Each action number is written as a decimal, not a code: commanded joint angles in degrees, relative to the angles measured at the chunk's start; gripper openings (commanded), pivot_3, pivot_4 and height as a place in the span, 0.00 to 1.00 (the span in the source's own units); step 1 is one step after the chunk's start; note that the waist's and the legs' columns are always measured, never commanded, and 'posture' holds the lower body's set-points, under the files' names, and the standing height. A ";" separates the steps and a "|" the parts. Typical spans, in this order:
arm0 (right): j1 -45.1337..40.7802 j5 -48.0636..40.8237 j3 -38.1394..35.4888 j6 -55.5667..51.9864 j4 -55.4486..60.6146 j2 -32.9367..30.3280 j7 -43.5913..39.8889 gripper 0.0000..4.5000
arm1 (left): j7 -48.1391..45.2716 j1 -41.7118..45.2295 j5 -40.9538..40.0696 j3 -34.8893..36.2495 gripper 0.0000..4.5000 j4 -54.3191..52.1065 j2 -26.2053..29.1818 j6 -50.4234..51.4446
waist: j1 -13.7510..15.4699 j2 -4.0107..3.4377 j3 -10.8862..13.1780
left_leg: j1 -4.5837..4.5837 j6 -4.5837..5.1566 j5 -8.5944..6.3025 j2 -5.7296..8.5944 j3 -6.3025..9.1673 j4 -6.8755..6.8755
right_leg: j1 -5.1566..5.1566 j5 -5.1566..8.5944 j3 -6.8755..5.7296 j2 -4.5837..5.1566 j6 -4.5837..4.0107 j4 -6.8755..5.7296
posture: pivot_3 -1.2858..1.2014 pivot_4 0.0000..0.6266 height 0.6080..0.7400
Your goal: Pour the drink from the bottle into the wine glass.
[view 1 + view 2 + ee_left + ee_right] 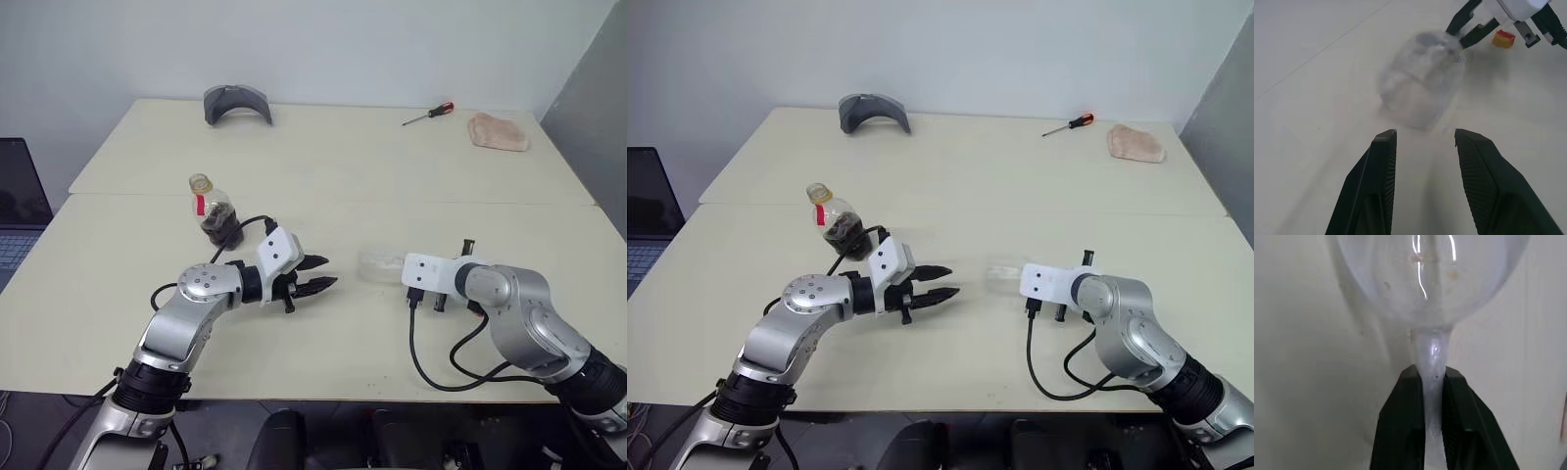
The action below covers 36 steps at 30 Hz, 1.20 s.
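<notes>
The pale surface (pixel 323 176), made of two tops butted together against a plain wall, carried a grey curved piece (pixel 236 103), a folded cloth (pixel 498 131) and a screwdriver (pixel 428 115) at its far side. The wine glass (pixel 380 264) lay on its side near the middle, the right gripper (pixel 1431 396) clamped on its stem: the pick-up step. The left gripper (pixel 313 274) hovered empty, jaws narrowly apart. The bottle (pixel 216 211) stood uncapped beyond it, drink (pixel 220 225) at the bottom. Next, likely, the glass needed standing upright.
</notes>
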State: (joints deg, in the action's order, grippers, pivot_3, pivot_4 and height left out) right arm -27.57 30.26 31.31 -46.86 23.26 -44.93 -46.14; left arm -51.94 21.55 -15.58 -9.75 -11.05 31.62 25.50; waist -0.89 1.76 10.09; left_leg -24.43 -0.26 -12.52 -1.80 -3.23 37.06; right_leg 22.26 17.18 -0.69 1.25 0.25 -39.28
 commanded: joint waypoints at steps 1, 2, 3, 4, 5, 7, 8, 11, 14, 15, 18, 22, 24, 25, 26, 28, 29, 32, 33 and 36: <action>-0.30 0.46 -2.25 0.85 0.91 0.28 -0.26 0.03 | 0.16 0.43 -0.18 0.78 0.44 -1.27 0.17 -0.89 | 0.00 0.00 0.00 | 0.00 0.00 0.00 0.00 0.00 0.00 | 0.00 0.00 0.00 0.00 0.00 -0.01 | 0.52 0.24 1.00; -0.40 0.30 -2.63 0.83 1.05 0.39 -0.36 0.03 | 0.29 0.29 -0.42 1.08 0.44 -1.47 0.20 -0.62 | 0.00 0.00 0.00 | 0.00 0.00 0.00 0.00 0.00 0.00 | 0.01 0.00 0.00 0.00 0.00 -0.03 | 0.52 0.24 1.00; -0.61 -0.34 -3.50 0.61 1.32 0.87 -0.33 0.03 | 0.50 0.07 -0.73 1.55 0.44 -1.72 0.28 -0.26 | 0.00 0.00 0.00 | 0.00 0.00 0.00 0.00 0.00 0.00 | 0.02 0.00 0.00 0.00 0.00 -0.04 | 0.52 0.24 1.00; -0.85 -1.65 -5.11 0.19 1.60 2.07 0.03 0.03 | 0.79 -0.19 -1.12 2.18 0.44 -2.00 0.36 0.21 | -0.02 0.00 0.00 | 0.00 0.00 0.00 0.00 0.00 0.00 | 0.02 0.00 0.00 0.00 0.00 -0.08 | 0.52 0.24 1.00; -1.11 -3.11 -7.15 -0.10 1.63 3.74 0.88 0.03 | 1.07 -0.46 -1.58 2.90 0.44 -2.25 0.47 0.70 | -0.12 0.00 0.00 | 0.00 0.00 0.00 0.00 0.00 0.00 | 0.04 0.00 0.01 0.00 0.00 -0.10 | 0.52 0.24 1.00; -1.52 -8.07 -13.14 -3.79 1.45 9.70 1.95 0.03 | 1.62 -1.09 -2.48 4.47 0.44 -2.79 0.73 1.68 | -0.36 0.00 0.00 | 0.03 -0.01 0.01 -0.01 -0.01 0.00 | 0.05 0.00 0.02 -0.01 0.00 -0.19 | 0.52 0.24 1.00; -2.03 -10.20 -16.18 -4.73 0.77 12.66 3.01 0.03 | 1.89 -1.39 -2.92 5.23 0.44 -3.07 0.87 2.13 | -0.51 0.01 0.00 | 0.06 -0.03 0.02 -0.03 0.01 0.00 | 0.04 0.00 0.01 -0.02 0.00 -0.24 | 0.52 0.24 1.00; -2.58 -15.96 -23.37 -5.34 -2.60 19.98 5.74 0.03 | 2.84 -2.27 -4.41 7.43 0.44 -4.16 1.09 3.77 | -0.57 0.01 0.00 | 0.08 -0.10 0.06 -0.04 0.05 -0.02 | 0.04 0.01 0.00 -0.03 -0.01 -0.36 | 0.52 0.24 1.00; -1.49 -23.18 -29.88 1.56 -7.16 28.14 9.60 0.03 | 3.79 -3.09 -5.81 9.47 0.44 -5.78 1.50 5.46 | -0.58 0.01 0.00 | 0.09 -0.10 0.05 -0.01 0.05 -0.02 | 0.03 0.00 -0.01 0.00 -0.01 -0.34 | 0.52 0.24 1.00; -1.06 -25.46 -32.05 3.68 -9.06 31.13 11.29 0.03 | 4.06 -3.26 -6.11 9.96 0.44 -6.21 1.67 5.96 | -0.59 0.02 -0.01 | 0.08 -0.10 0.05 0.00 0.04 -0.03 | 0.03 0.00 0.00 0.00 -0.02 -0.34 | 0.52 0.24 1.00; 1.13 -29.85 -33.69 12.60 -14.83 35.88 12.82 0.03 | 4.67 -3.67 -6.40 10.71 0.44 -7.03 2.07 6.67 | -0.59 0.01 0.00 | 0.09 -0.09 0.05 0.00 0.05 -0.04 | 0.03 0.00 0.00 0.00 -0.02 -0.37 | 0.52 0.24 1.00; 1.90 -34.10 -33.74 24.63 -23.22 40.86 14.19 0.03 | 5.46 -3.77 -6.79 11.01 0.44 -8.00 2.26 7.34 | -0.65 0.02 -0.01 | 0.09 -0.08 0.04 0.02 0.00 -0.03 | 0.05 0.00 0.05 0.00 -0.02 -0.39 | 0.52 0.24 1.00; 0.65 -35.10 -33.78 30.96 -28.23 42.89 15.48 0.03 | 5.91 -3.59 -7.03 11.01 0.44 -8.28 2.28 7.62 | -0.71 0.02 -0.01 | 0.15 -0.08 0.04 0.01 0.00 -0.04 | 0.03 0.00 0.05 0.00 -0.02 -0.43 | 0.52 0.24 1.00; -0.59 -35.34 -33.88 35.02 -31.67 44.29 16.69 0.03 | 6.08 -3.51 -7.07 11.01 0.44 -8.38 2.28 7.72 | -0.84 0.02 -0.01 | 0.17 -0.08 0.04 0.00 0.00 -0.05 | 0.03 0.00 0.05 -0.01 -0.02 -0.45 | 0.52 0.24 1.00; -1.60 -35.53 -33.89 38.03 -34.38 45.16 17.59 0.03 | 6.15 -3.40 -7.11 11.04 0.44 -8.36 2.31 7.79 | -0.93 0.02 -0.01 | 0.20 -0.08 0.04 -0.01 -0.01 -0.06 | 0.03 0.00 0.06 -0.02 -0.02 -0.46 | 0.52 0.24 1.00; -3.82 -35.46 -33.52 43.78 -39.66 46.67 18.85 0.03 | 6.36 -3.26 -7.17 10.98 0.44 -8.45 2.42 7.86 | -0.95 0.02 0.00 | 0.26 -0.08 0.05 -0.02 -0.04 -0.08 | 0.04 0.01 0.10 -0.03 -0.03 -0.51 | 0.52 0.24 1.00; -4.86 -35.72 -33.49 45.76 -41.85 47.40 19.30 0.03 | 6.48 -3.15 -7.25 10.98 0.44 -8.52 2.50 7.94 | -0.92 0.02 0.00 | 0.26 -0.09 0.05 -0.02 -0.05 -0.08 | 0.04 0.01 0.10 -0.03 -0.04 -0.54 | 0.52 0.24 1.00; -7.37 -36.01 -33.06 50.86 -47.49 48.81 19.80 0.03 | 6.65 -2.61 -7.27 10.99 0.44 -8.28 2.76 7.78 | -0.90 0.02 -0.01 | 0.26 -0.10 0.05 -0.03 -0.04 -0.09 | 0.04 0.02 0.09 -0.02 -0.06 -0.55 | 0.52 0.24 1.00; -7.79 -36.02 -32.97 51.94 -48.69 48.93 19.91 0.03 | 6.69 -2.49 -7.28 10.99 0.44 -8.25 2.78 7.77 | -0.89 0.02 -0.01 | 0.26 -0.10 0.05 -0.03 -0.04 -0.09 | 0.04 0.02 0.09 -0.02 -0.06 -0.55 | 0.52 0.24 1.00; -7.79 -36.35 -32.36 54.77 -51.55 49.06 19.21 0.03 | 6.93 -1.75 -7.20 10.95 0.44 -7.81 2.56 7.53 | -0.85 0.02 -0.01 | 0.27 -0.11 0.06 -0.03 -0.04 -0.08 | 0.03 0.02 0.09 -0.01 -0.06 -0.57 | 0.52 0.24 1.00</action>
State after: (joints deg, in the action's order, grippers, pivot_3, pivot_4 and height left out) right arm -34.61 -4.85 -0.94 5.01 -28.41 3.86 -26.39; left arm -45.47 18.77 -22.32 0.33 -17.50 33.76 33.44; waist -1.74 1.78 10.08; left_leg -24.16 -0.37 -12.46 -1.83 -3.27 36.99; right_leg 22.29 17.21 -0.60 1.25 0.19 -39.84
